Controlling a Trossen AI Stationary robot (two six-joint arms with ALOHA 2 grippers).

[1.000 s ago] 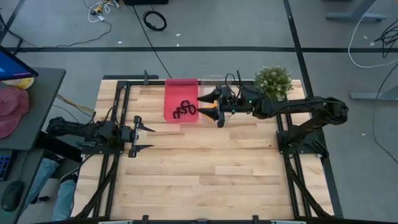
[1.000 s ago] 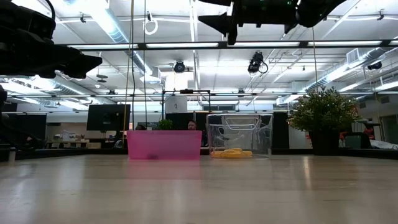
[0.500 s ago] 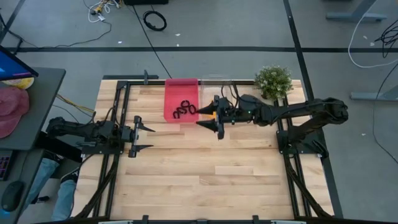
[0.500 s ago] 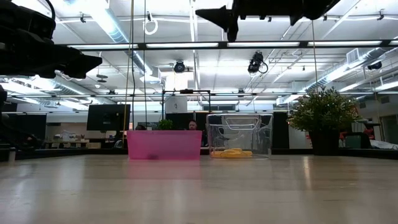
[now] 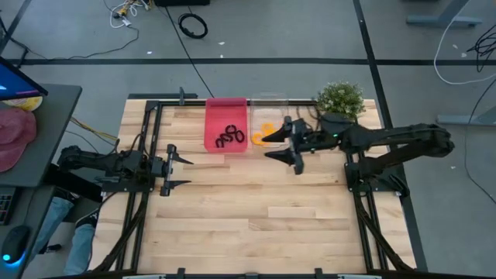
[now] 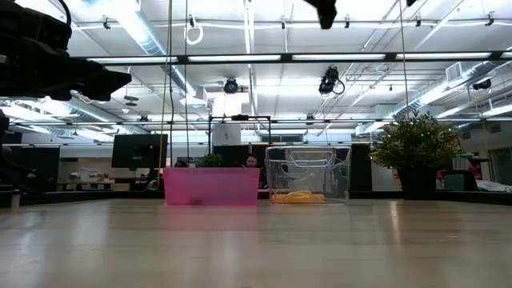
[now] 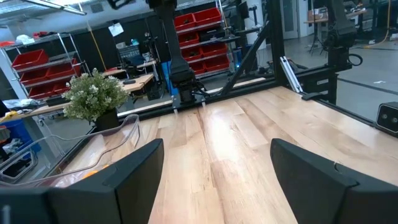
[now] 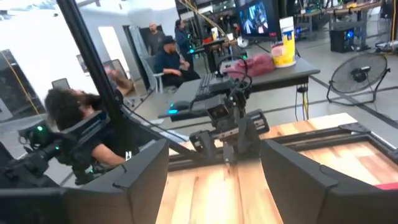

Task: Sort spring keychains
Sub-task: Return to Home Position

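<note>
Black spring keychains [image 5: 229, 136] lie on the floor of the pink bin [image 5: 225, 108]. Orange spring keychains [image 5: 266, 133] lie on the floor of the clear bin [image 5: 269, 99] beside it; in the low view they show as orange spring keychains [image 6: 300, 196] inside the clear bin [image 6: 308, 160]. My right gripper [image 5: 276, 147] hovers open and empty, level, at the clear bin's near right corner, high above the table. My left gripper [image 5: 181, 171] waits open and empty at the table's left side, pointing right.
A potted plant [image 5: 341, 101] stands at the far right corner, behind my right arm. A desk with a red cap [image 5: 15, 136] stands left of the table. People sit beyond the table's left edge [image 8: 68, 124]. The wooden table top [image 5: 256, 225] nearer than the bins is bare.
My right gripper has drawn back from above the bins toward the table's right edge and slightly toward the near edge, rising almost out of the low view's top. It has stayed open and empty. The bins and keychains have kept their places.
</note>
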